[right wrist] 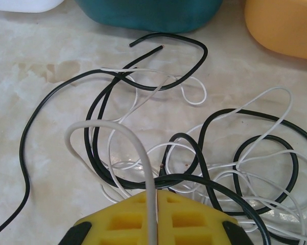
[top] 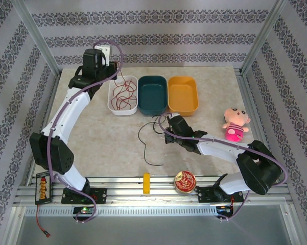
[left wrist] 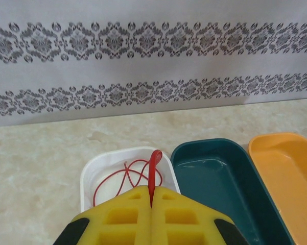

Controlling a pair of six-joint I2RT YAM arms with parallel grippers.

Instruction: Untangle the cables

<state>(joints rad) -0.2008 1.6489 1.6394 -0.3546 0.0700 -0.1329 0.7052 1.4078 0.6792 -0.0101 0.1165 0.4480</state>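
Observation:
A red cable point(left wrist: 154, 162) sticks up from between my left gripper's point(left wrist: 152, 193) yellow fingers, which are shut on it. The rest of the red cable point(top: 123, 94) lies looped in the white bin point(top: 110, 98), and the left gripper point(top: 114, 69) hovers over the bin's far-left corner. My right gripper point(right wrist: 154, 196) is shut on a thick white cable point(right wrist: 111, 126) that arches up and leftwards from the fingers. In front of it, black cables point(right wrist: 194, 51) and thin white cables point(right wrist: 268, 97) lie tangled on the table. The right gripper point(top: 165, 126) is low over that tangle, just before the teal bin.
An empty teal bin point(top: 153, 94) and an empty orange bin point(top: 183, 94) stand right of the white one. A pink doll point(top: 235, 125) lies at the right. A yellow block point(top: 146, 182), a round tin point(top: 185, 181) and a black battery pack point(top: 42, 187) sit at the near edge.

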